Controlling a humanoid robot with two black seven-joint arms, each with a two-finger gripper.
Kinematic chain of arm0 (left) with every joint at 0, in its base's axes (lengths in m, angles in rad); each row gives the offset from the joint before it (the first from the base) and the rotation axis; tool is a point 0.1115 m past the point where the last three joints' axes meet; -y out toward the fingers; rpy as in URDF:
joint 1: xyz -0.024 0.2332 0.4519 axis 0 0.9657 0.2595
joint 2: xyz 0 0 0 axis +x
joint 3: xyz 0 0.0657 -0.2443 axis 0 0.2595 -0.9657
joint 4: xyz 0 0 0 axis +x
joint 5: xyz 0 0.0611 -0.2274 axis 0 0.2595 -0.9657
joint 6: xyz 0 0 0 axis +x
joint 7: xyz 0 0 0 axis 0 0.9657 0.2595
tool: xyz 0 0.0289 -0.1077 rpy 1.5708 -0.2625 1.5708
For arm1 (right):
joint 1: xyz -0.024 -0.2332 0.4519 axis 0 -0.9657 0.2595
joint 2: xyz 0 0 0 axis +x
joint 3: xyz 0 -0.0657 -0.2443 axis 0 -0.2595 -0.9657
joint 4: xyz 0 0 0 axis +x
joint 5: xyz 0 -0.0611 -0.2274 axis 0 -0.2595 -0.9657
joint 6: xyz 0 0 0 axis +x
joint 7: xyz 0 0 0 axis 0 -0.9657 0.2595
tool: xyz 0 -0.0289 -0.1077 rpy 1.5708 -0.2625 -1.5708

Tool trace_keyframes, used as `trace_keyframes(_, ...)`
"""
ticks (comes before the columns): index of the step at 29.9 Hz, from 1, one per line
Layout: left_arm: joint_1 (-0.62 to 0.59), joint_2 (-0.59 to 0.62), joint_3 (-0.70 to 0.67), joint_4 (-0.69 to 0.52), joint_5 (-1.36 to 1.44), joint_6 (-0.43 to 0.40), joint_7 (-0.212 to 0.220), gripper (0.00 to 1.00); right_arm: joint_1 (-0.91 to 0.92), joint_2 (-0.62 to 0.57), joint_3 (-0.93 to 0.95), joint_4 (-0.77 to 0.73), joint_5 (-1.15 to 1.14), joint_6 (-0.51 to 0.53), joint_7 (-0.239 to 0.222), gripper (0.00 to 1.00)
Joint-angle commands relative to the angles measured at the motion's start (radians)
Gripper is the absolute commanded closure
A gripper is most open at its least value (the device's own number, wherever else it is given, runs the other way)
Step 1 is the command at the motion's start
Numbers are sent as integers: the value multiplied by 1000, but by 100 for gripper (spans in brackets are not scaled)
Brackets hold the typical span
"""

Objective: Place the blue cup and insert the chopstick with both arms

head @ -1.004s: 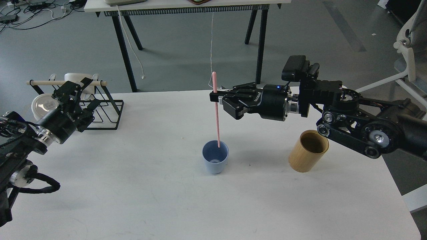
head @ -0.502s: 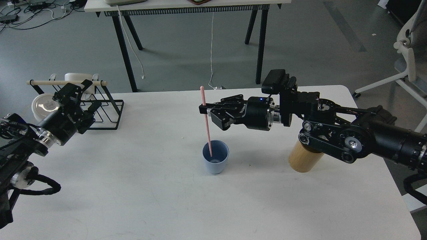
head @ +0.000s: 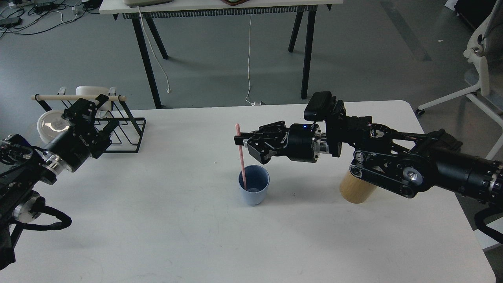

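Observation:
The pale blue cup [head: 254, 191] stands upright on the white table [head: 165, 236], near its middle. A thin pale pink chopstick [head: 240, 157] stands almost upright with its lower end inside the cup. My right gripper [head: 240, 140] reaches in from the right, just above the cup, and is shut on the chopstick near its top. My left gripper [head: 93, 114] is at the far left, over the black wire rack [head: 122, 131], with its fingers spread and nothing in them.
A tan wooden cylinder holder [head: 355, 190] stands right of the cup, partly behind my right arm. The rack carries a wooden rod [head: 76, 97] and white dishes [head: 51, 124]. A black-legged table and cables are on the floor behind.
My right gripper has moved left and down with the chopstick, whose lower end has sunk deeper into the cup. The left arm has barely moved.

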Motion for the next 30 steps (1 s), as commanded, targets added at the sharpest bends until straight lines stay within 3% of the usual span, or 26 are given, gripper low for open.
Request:
trace_keyframes(1, 0, 0, 0, 0, 0, 0, 0, 11, -6, -2, 0, 2, 2, -14, 0, 78)
trace_keyframes(5, 0, 0, 0, 0, 0, 0, 0, 11, -8, -8, 2, 7, 3, -18, 0, 70)
trace_keyframes(10, -2, 0, 0, 0, 0, 0, 0, 11, -8, -25, 22, 19, 17, -53, 0, 48)
trace_keyframes(13, -2, 0, -2, 0, -1, 0, 0, 11, -8, -44, 69, 21, 34, -93, 0, 23)
trace_keyframes(15, -5, -11, -2, -2, 0, 0, 0, 11, -8, -63, 124, 19, 57, -97, 0, 0)
trace_keyframes(22, -40, -26, 0, -17, -15, 0, 0, 11, -78, -147, 304, 7, 240, -99, 0, 0)
trace_keyframes(30, -95, -58, 2, -14, -17, 0, 0, 11, -235, -268, 471, 33, 798, -51, 0, 0)
